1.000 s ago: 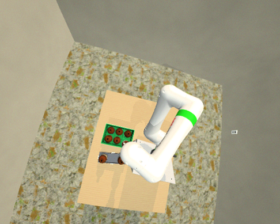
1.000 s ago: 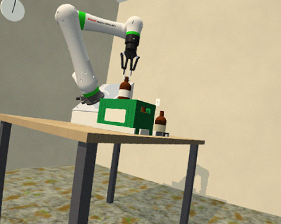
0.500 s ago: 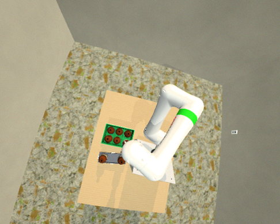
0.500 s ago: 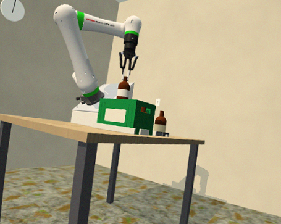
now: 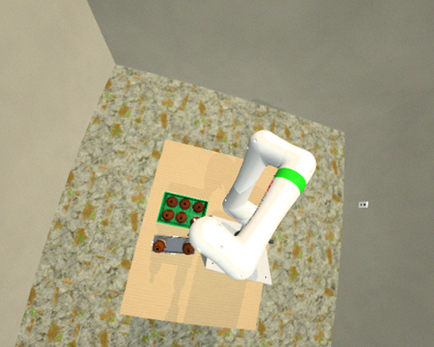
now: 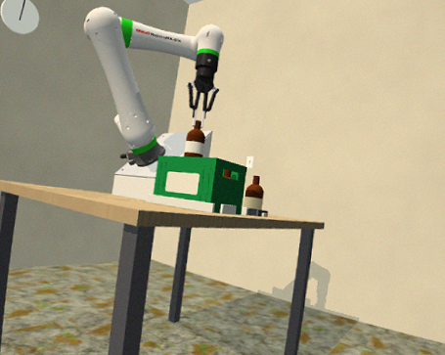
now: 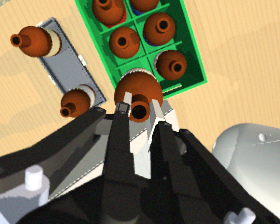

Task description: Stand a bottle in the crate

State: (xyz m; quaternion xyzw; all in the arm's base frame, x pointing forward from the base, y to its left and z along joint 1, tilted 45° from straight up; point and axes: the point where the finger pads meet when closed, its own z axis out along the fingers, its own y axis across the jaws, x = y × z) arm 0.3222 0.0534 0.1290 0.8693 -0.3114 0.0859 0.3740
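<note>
My gripper (image 7: 138, 106) is shut on the neck of a brown bottle (image 7: 138, 92) with a white label. It holds the bottle upright above the near corner cell of the green crate (image 7: 143, 41); in the side view the bottle (image 6: 195, 140) hangs with its lower part at the rim of the crate (image 6: 200, 177), under the gripper (image 6: 200, 109). Several brown bottles stand in the other cells (image 5: 181, 209). Two bottles (image 7: 34, 42) (image 7: 76, 103) stand upright on the grey tray (image 7: 70, 65) beside the crate.
The crate and tray sit on a wooden table. The arm's white base plate (image 5: 240, 263) lies next to the tray. The arm's wrist (image 5: 224, 247) hangs over the tray's end in the top view.
</note>
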